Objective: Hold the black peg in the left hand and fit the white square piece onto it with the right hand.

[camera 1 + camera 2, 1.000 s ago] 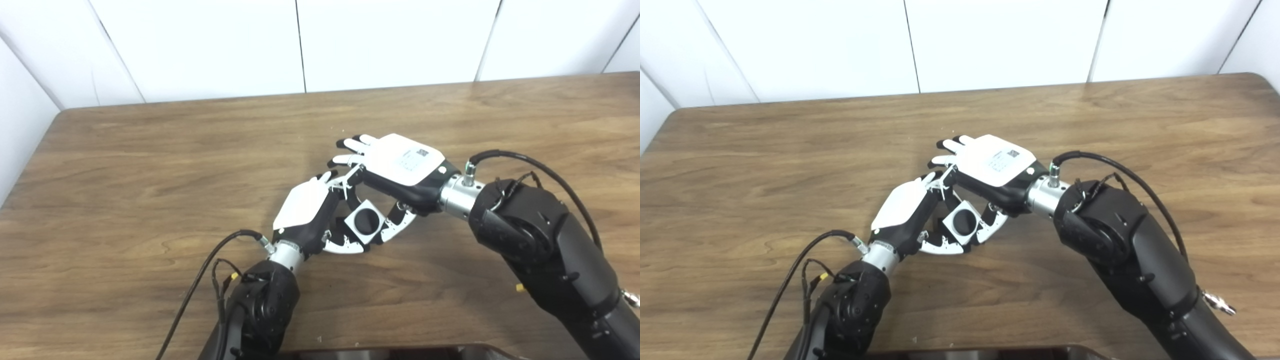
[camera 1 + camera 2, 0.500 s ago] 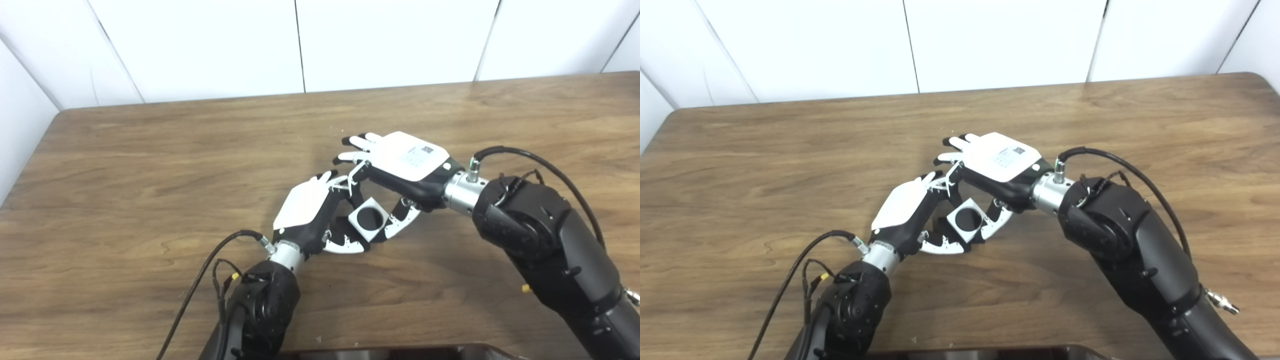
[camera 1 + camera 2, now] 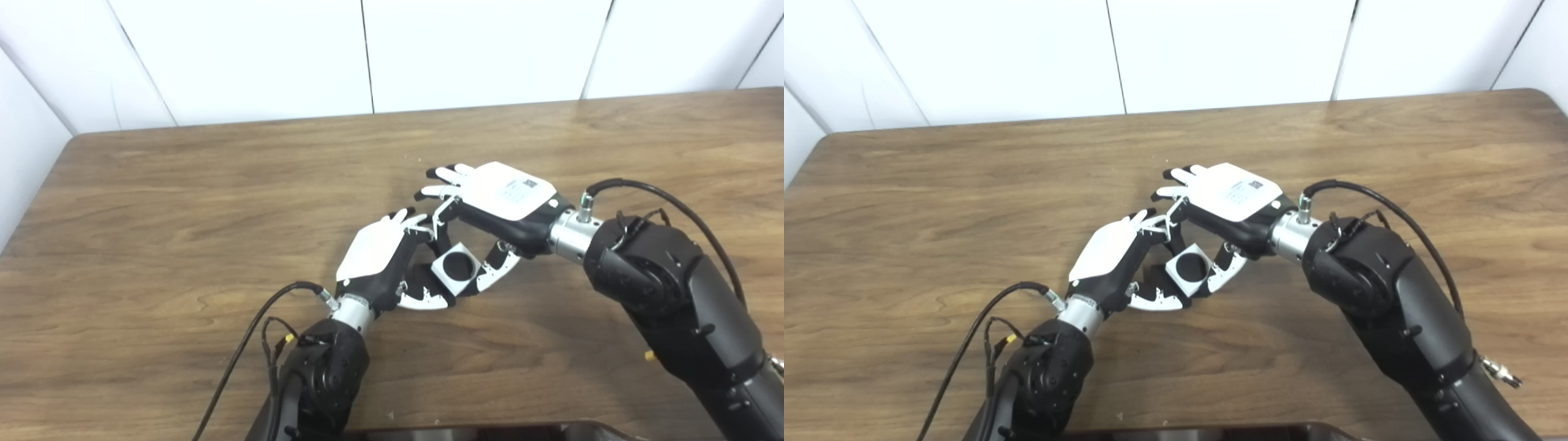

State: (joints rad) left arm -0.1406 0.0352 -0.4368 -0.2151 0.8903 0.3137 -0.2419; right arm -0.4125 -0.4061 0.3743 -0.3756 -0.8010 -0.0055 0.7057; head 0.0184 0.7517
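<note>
Black peg [image 3: 456,264] only shows as a dark disc inside white square piece [image 3: 1189,268]; its shaft is hidden behind piece and fingers. Left hand [image 3: 378,257] grip is under its white back cover, contact can't be read. Right hand [image 3: 1230,199] thumb partly blocked. Both arms cut off at bottom edge.

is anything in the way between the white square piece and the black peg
Nothing visible is. The white square piece sits between the left hand and the right hand, its round hole filled with black, seemingly the black peg. No other object lies on the table nearby.
</note>
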